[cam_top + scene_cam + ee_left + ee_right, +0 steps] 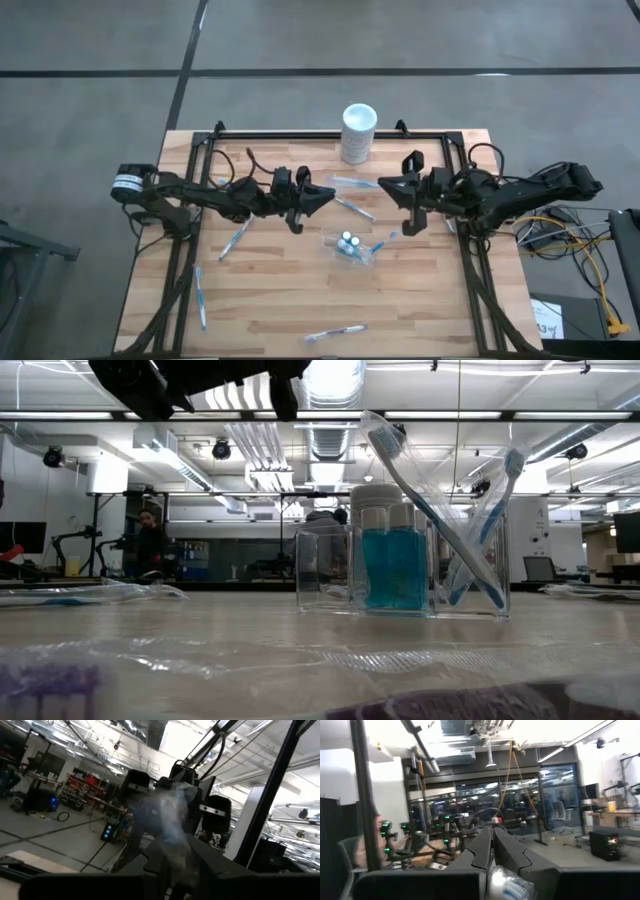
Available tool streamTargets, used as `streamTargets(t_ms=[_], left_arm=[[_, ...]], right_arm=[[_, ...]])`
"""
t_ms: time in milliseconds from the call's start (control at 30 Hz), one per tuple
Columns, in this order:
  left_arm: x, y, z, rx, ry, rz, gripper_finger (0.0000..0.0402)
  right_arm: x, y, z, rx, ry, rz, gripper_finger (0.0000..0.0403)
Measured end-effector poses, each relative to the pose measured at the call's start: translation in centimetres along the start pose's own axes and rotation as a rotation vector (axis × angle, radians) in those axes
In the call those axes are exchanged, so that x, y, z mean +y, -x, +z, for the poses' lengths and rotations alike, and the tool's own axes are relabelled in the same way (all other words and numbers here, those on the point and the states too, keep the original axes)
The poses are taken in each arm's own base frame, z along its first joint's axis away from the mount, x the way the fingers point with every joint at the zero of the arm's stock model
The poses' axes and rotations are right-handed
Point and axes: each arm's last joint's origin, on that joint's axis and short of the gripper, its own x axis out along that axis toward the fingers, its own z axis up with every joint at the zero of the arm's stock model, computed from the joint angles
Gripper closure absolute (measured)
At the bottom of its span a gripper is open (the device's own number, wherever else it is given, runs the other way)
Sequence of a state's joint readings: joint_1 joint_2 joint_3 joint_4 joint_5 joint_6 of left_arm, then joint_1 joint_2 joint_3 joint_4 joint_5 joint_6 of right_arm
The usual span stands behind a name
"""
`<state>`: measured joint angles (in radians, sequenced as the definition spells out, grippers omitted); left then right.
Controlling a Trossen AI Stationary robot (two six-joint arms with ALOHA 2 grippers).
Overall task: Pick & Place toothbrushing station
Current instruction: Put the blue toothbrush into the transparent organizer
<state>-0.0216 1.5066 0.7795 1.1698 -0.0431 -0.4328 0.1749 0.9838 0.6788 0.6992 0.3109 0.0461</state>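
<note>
The clear cup [350, 246] sits near the middle of the counter [270, 310] with teal-and-white tubes [394, 565] upright inside and wrapped toothbrushes [478, 530] leaning in its end compartment. More toothbrushes lie scattered flat on the counter — one near the front edge [335, 333].

The left end effector [318, 200] hangs raised, left of the cup; I cannot tell whether its fingers are parted or what the pale blur between them is. The right end effector [388, 184] is raised on the other side, clamped together on a white, wrapped item [507, 885].

The risks, as I judge them: the two end effectors face each other closely and could collide, and a careless descent could knock the light cup over — spilling the tubes.
</note>
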Motion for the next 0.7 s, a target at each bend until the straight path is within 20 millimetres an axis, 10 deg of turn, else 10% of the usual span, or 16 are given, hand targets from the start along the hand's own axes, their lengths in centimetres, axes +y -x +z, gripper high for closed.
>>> streamTargets(t_ms=[700], left_arm=[[0.9, 0.3, -2.0, 0.207, 0.019, 0.099, 0.0271]], right_arm=[[-0.4, 1.3, 0.6, 0.09, -0.042, -0.012, 0.039]])
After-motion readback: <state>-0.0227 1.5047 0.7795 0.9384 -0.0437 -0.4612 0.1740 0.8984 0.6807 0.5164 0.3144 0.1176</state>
